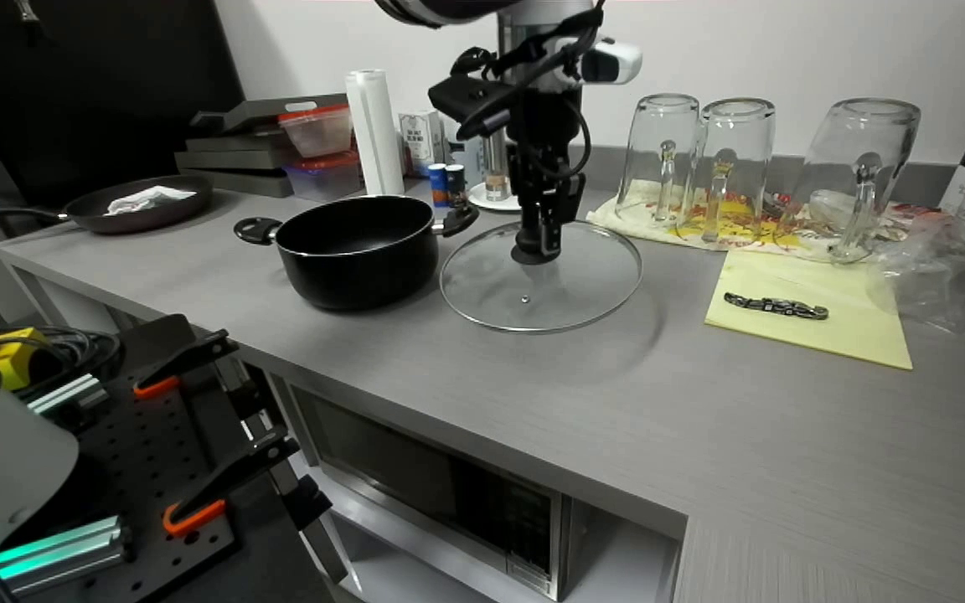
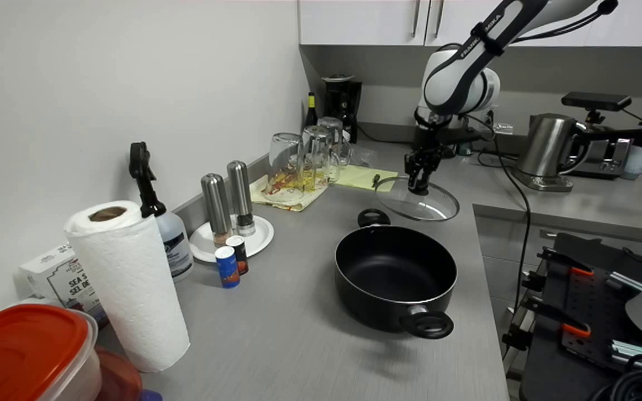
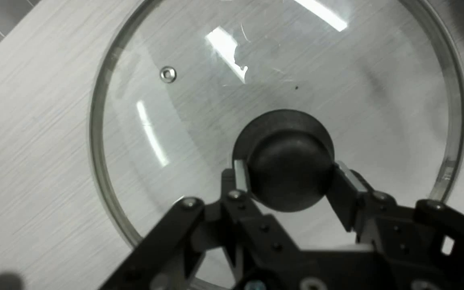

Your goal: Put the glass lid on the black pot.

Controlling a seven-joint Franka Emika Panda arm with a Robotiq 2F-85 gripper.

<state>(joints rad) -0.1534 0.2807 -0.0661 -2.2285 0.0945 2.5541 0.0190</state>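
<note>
The white arm has black trim, pale lettering, looping black cables and a black, screw-studded pincer.

The lid is extending below the fingers, its knob sitting between them. In an exterior view, the pot is standing left of the fingers, a skillet lying farther left, mugs standing right of the fingers.

Three glass mugs stand upside down on a patterned cloth. Beside the cloth, a yellow sheet carries a small dark object, too indistinct to name surely. Two metal mills share a white plate near a paper towel roll.
</note>
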